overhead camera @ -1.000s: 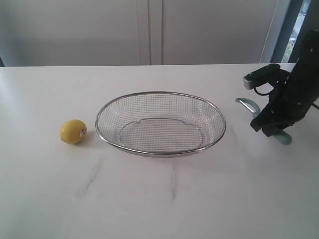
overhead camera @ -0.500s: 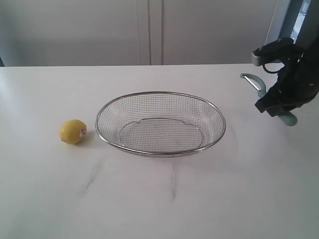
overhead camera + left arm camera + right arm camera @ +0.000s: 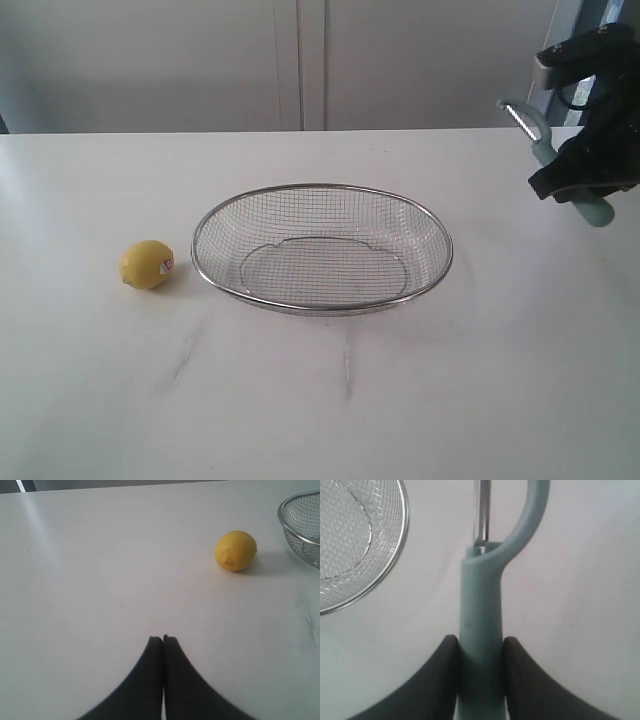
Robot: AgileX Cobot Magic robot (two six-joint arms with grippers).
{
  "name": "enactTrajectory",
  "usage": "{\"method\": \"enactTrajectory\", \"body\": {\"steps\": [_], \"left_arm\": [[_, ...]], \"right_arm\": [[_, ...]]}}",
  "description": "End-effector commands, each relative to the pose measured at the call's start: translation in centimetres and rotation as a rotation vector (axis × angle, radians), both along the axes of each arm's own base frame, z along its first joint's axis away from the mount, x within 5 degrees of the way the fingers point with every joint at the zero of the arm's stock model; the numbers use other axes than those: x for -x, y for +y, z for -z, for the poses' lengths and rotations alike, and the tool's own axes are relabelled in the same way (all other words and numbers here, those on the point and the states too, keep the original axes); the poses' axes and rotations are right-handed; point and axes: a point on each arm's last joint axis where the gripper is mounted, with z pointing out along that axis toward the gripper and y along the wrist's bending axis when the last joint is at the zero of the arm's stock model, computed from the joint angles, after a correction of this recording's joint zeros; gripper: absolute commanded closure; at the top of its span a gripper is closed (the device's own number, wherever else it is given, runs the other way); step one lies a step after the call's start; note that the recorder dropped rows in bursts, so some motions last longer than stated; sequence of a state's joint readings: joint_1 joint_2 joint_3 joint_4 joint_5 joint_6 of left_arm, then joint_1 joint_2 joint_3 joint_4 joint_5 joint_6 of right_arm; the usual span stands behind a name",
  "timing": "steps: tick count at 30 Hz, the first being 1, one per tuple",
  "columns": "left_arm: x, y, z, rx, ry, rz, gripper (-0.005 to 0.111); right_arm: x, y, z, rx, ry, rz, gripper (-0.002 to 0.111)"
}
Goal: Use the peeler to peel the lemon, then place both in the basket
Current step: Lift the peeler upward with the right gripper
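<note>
**Operator:** State of the right gripper [image 3: 480, 641]?

**Technician:** Its 2 fingers [image 3: 445, 670] stand partly apart and clamp the handle of the peeler [image 3: 480, 595] from both sides. The curved metal blade head projects past the fingertips. Count: 1 peeler, held clear of the desk [image 3: 420, 400], above its right end near the far edge.

**Operator:** State of the left gripper [image 3: 163, 639]?

**Technician:** Its 2 fingers [image 3: 147, 675] are pressed tip to tip with nothing gripped. They hang over bare desk surface, well apart from the lemon [image 3: 235, 550].

**Operator:** Location of the remaining items?

**Technician:** Count: 1 lemon and 1 basket [image 3: 447, 262]. The lemon rests on the desk toward the left edge, with its red-and-white sticker on the side facing the basket. It sits just beside the left end of the basket's rim, not touching it. The basket stands at the desk's centre, between the lemon and the held peeler.
</note>
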State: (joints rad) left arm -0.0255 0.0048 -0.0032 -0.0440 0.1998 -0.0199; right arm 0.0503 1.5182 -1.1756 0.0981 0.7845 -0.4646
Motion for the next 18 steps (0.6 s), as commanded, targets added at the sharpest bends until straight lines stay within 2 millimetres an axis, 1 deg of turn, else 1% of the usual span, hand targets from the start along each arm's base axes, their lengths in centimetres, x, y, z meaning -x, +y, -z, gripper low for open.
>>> {"method": "enactTrajectory", "body": {"steps": [1, 14, 18], "left_arm": [[0.0, 0.0, 0.1, 0.01, 0.003, -0.002, 0.107], [0.0, 0.0, 0.1, 0.01, 0.003, -0.002, 0.107], [0.0, 0.0, 0.1, 0.01, 0.003, -0.002, 0.107]], "right_arm": [[1.5, 0.0, -1.1, -0.016, -0.049, 0.012, 0.108], [7.0, -0.2, -3.5, -0.049, -0.115, 0.043, 0.108], [8.1, 0.0, -3.7, -0.09, -0.114, 0.048, 0.108]]}}
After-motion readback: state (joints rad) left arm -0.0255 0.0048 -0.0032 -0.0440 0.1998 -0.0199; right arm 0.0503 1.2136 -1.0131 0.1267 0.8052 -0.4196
